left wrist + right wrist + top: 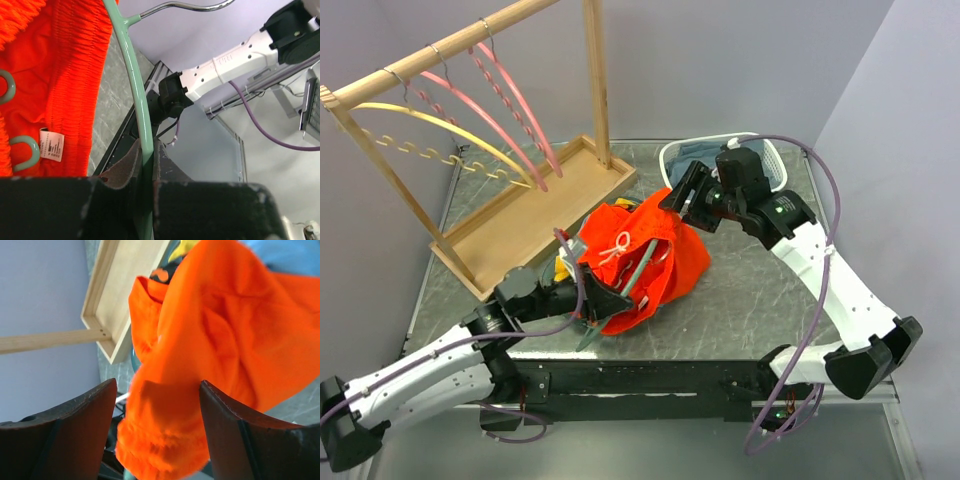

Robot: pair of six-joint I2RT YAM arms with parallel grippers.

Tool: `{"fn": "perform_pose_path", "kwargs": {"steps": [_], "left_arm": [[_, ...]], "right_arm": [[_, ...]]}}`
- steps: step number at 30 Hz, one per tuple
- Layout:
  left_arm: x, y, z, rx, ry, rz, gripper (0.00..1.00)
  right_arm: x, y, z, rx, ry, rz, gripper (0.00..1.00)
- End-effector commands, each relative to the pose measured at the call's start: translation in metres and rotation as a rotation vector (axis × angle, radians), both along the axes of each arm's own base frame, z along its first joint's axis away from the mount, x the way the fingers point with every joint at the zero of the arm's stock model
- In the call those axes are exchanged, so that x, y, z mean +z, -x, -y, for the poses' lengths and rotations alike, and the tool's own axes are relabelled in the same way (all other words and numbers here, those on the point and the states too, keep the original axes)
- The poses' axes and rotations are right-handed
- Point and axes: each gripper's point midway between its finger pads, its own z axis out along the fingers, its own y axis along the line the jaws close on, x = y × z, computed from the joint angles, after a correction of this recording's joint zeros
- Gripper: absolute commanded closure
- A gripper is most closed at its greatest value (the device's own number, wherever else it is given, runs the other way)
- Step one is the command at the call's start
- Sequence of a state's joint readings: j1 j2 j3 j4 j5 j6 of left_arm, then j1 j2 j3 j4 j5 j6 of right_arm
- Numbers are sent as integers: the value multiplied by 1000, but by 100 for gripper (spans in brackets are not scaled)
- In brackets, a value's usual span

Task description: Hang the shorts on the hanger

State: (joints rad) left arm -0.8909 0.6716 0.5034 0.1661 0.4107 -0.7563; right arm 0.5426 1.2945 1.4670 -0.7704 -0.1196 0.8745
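**A:** Where are the bright orange-red cloth shorts found?

**B:** They are heaped mid-way on the grey marbled table, with the elastic waistband and white drawstring turned up. A black-orange-yellow patterned garment is partly covered at their left edge.

**A:** And the thin pale green plastic hanger?

**B:** One arm is seen in the waist opening. Loops of the wavy lower bar are laid against the inner cloth beside a white label. The metal hook is pointed away from the cloth.

**A:** How are the tools set?

**B:** The left gripper is clamped on the hanger's arm. The right gripper is held at the shorts' far edge with its fingers spread apart. Cloth is seen between them, but contact cannot be told.

**A:** What else is there?

**B:** A wooden rack with a tray base is set far left, hung with pink hangers and a yellow hanger. A white basket with blue-grey cloth is placed behind the right gripper.
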Motion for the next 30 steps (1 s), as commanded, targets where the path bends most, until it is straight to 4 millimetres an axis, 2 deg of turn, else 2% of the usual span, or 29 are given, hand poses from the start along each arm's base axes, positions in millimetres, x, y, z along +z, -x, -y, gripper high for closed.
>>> {"fn": "perform_pose_path", "kwargs": {"steps": [1, 2, 4, 5, 6, 8, 9, 11, 12, 13, 15, 16, 17, 18, 19, 20, 21, 23, 25, 26, 27, 30], "left_arm": [[49, 3, 17, -18, 86, 148, 99], [50, 0, 19, 5, 83, 150, 99], [48, -1, 25, 10, 71, 148, 99], [48, -5, 27, 30, 65, 145, 99], [43, -8, 31, 35, 48, 134, 99], [39, -15, 36, 64, 24, 111, 99], [42, -17, 37, 78, 26, 99, 99], [40, -17, 38, 80, 10, 88, 99], [41, -20, 38, 98, 12, 77, 99], [38, -21, 38, 108, -3, 62, 92], [42, -22, 39, 113, -10, 50, 76], [42, -24, 38, 125, -21, 38, 60], [35, -24, 36, 127, -59, 19, 53], [42, -23, 34, 132, -56, 14, 44], [42, -28, 31, 168, -69, 2, 40], [32, -28, 24, 186, -120, -26, 38], [37, -28, 20, 202, -121, -34, 38], [31, -29, 8, 245, -160, -65, 38], [21, -31, -2, 292, -196, -118, 42], [15, -38, -11, 356, -218, -133, 44], [-2, -36, -20, 381, -285, -175, 48], [-30, -36, -35, 435, -387, -229, 55]], "right_arm": [[-2, 2, -11, 26, -58, -32, 26], [-6, 3, -10, 25, -51, -40, 26], [-18, 6, -8, 32, -41, -61, 39], [-18, 8, -6, 33, -42, -56, 44], [-25, 10, -3, 30, -31, -65, 58], [-24, 9, 5, 8, -20, -54, 73], [-26, 10, 7, 8, -12, -49, 86], [-26, 10, 10, 9, -16, -47, 98], [-26, 10, 10, 17, -14, -41, 100], [-26, 11, 10, 22, -9, -35, 100], [-23, 8, 13, 13, 3, -19, 100], [-21, 8, 14, 9, 5, -12, 100], [-20, 6, 16, 7, 9, -1, 100], [-17, 5, 16, 7, 7, 9, 100], [-15, 5, 16, 9, 6, 12, 100], [-9, 4, 16, 16, 6, 28, 100], [-7, 4, 17, 20, 10, 33, 100], [-2, 4, 19, 18, 19, 50, 100], [2, 6, 20, 25, 17, 65, 100], [3, 7, 20, 28, 16, 71, 100], [4, 8, 20, 28, 15, 75, 100], [11, 9, 21, 15, -8, 104, 100]]}}
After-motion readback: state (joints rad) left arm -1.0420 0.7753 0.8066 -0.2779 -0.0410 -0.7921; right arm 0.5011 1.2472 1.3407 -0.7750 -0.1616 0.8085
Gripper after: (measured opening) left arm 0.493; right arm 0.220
